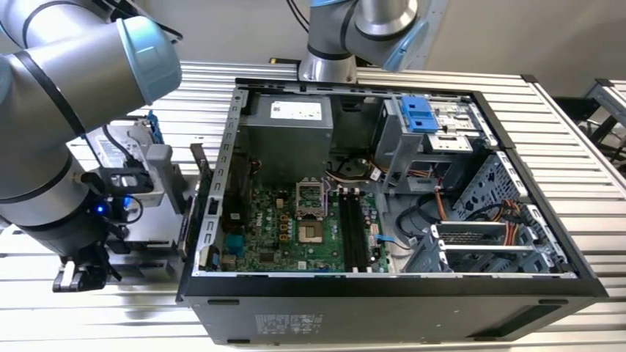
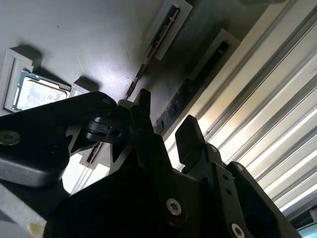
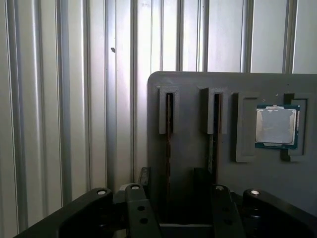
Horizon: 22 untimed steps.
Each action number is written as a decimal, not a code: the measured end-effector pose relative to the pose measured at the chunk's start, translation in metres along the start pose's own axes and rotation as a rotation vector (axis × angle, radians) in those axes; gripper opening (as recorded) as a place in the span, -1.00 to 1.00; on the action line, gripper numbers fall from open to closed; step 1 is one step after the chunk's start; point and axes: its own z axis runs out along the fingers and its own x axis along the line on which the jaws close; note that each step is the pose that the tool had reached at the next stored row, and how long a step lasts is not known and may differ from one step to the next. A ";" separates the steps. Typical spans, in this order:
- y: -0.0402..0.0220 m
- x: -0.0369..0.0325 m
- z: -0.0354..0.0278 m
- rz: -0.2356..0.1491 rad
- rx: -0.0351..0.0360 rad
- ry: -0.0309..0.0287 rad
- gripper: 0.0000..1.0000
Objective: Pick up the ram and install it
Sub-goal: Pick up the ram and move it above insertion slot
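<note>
Two ram sticks stand on edge in slots of a grey tray (image 3: 198, 84). In both wrist views, one dark ram (image 3: 169, 130) (image 2: 198, 84) lies in line with the gap between my fingers. The other ram (image 3: 214, 134) (image 2: 154, 47) stands beside it, nearer the processor chip (image 3: 276, 126) (image 2: 34, 94). My gripper (image 3: 172, 179) (image 2: 167, 121) is open, its black fingers (image 3: 144, 176) on either side of the first stick's line and holding nothing. In the exterior view the gripper (image 1: 80, 275) hangs low at the exterior view's left, beside the open computer case (image 1: 547, 242).
The case holds a green motherboard (image 1: 284, 235) with long black slots (image 1: 357, 231), a grey power supply (image 1: 289, 128) and a blue drive bracket (image 1: 418, 114). A second arm's base (image 1: 328, 66) stands behind the case. The ribbed metal table (image 1: 577, 147) runs all around.
</note>
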 end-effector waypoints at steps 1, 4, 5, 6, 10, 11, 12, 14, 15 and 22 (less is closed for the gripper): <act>0.0000 0.0000 0.0001 0.000 0.0000 0.0000 1.00; 0.0000 0.0000 0.0002 0.000 0.0000 0.0000 1.00; 0.0000 0.0000 0.0002 0.000 0.0000 0.0000 1.00; 0.0000 0.0000 0.0003 0.000 0.0000 0.0000 1.00; 0.0001 -0.0001 -0.0023 0.000 -0.0005 -0.0001 1.00; 0.0001 -0.0002 -0.0038 0.000 -0.0011 -0.0001 1.00; 0.0002 -0.0003 -0.0049 0.000 -0.0014 0.0000 1.00; 0.0000 -0.0003 -0.0057 0.000 -0.0012 -0.0003 1.00; 0.0000 -0.0003 -0.0057 0.000 -0.0012 -0.0003 1.00; 0.0001 -0.0003 -0.0060 0.000 -0.0014 -0.0001 -1.00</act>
